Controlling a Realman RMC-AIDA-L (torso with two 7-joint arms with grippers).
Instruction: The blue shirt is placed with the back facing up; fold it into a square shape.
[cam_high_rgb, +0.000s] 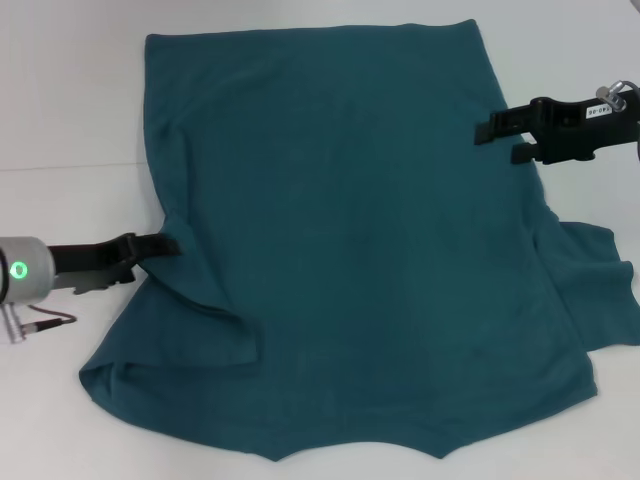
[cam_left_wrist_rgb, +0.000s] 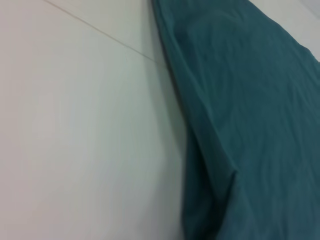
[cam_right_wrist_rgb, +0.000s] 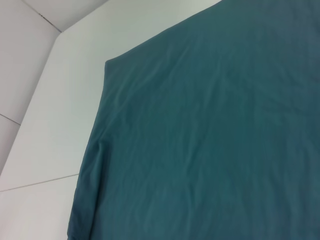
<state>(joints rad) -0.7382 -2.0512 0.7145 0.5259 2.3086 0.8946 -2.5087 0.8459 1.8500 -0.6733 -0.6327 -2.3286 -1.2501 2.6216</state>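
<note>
White table (cam_high_rgb: 60, 110) fills the frame; blue shirt (cam_high_rgb: 350, 250) spread flat across its centre, plain side up, hem toward the top, collar edge at the bottom; one sleeve juts out at right, the left sleeve is folded in over the body; left gripper (cam_high_rgb: 165, 245) at left centre, tips at the shirt's edge, state cannot be told; right gripper (cam_high_rgb: 495, 135) at upper right, fingers spread, over the shirt's edge.

The blue shirt (cam_high_rgb: 350, 250) lies on the table (cam_high_rgb: 70, 100) between left hand (cam_high_rgb: 165, 245) and right hand (cam_high_rgb: 495, 135)
</note>
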